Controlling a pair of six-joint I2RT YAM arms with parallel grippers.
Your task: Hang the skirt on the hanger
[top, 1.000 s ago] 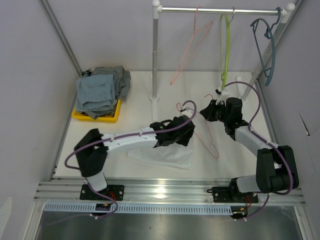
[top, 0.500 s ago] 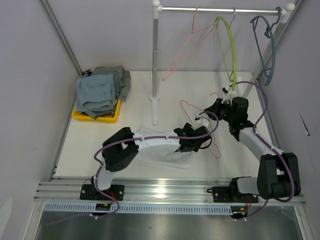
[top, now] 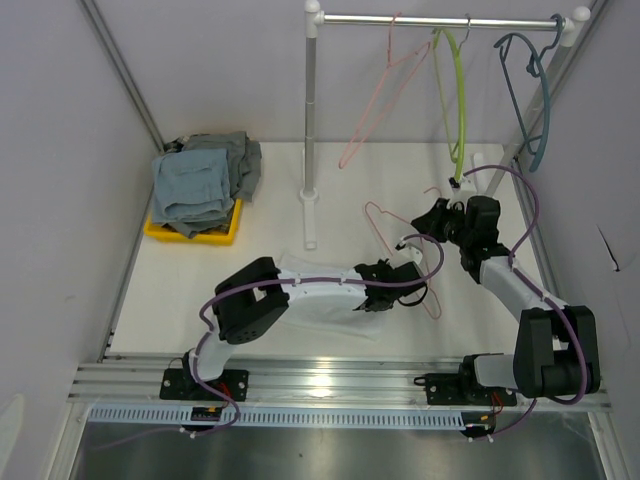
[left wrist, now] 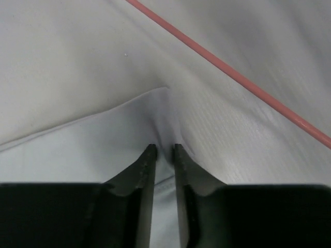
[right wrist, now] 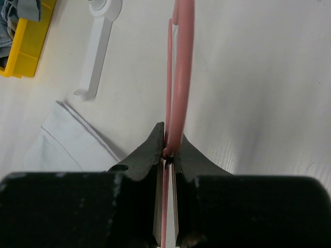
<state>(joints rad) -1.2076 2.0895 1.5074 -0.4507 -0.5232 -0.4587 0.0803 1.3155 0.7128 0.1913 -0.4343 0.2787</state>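
White fabric marks the skirt (top: 325, 318), which lies flat on the table (top: 260, 240) beneath the outstretched left arm. We read the left claw (left wrist: 162, 149) as clenched on the skirt: in the left wrist view, a corner of the cloth rises in a small ridge pinched between the two nearly touching fingertips (left wrist: 147, 157). The pink hanger (right wrist: 182, 62) lies just beyond that corner, its wire crossing the bare table without touching the cloth. The right claw (right wrist: 168, 142), on the far right of the skirt, is clamped on the pink hanger; the right wrist view shows the wire gripped between the fingers and the hanger's shoulder running away above them. A white rack foot (right wrist: 98, 46) stands on the table just behind the skirt. Well to the far left of the skirt, a yellow tray (top: 222, 236) holds a heap of grey clothes (top: 200, 180). Above and behind the skirt, a clothes rail (top: 440, 18) carries further hangers
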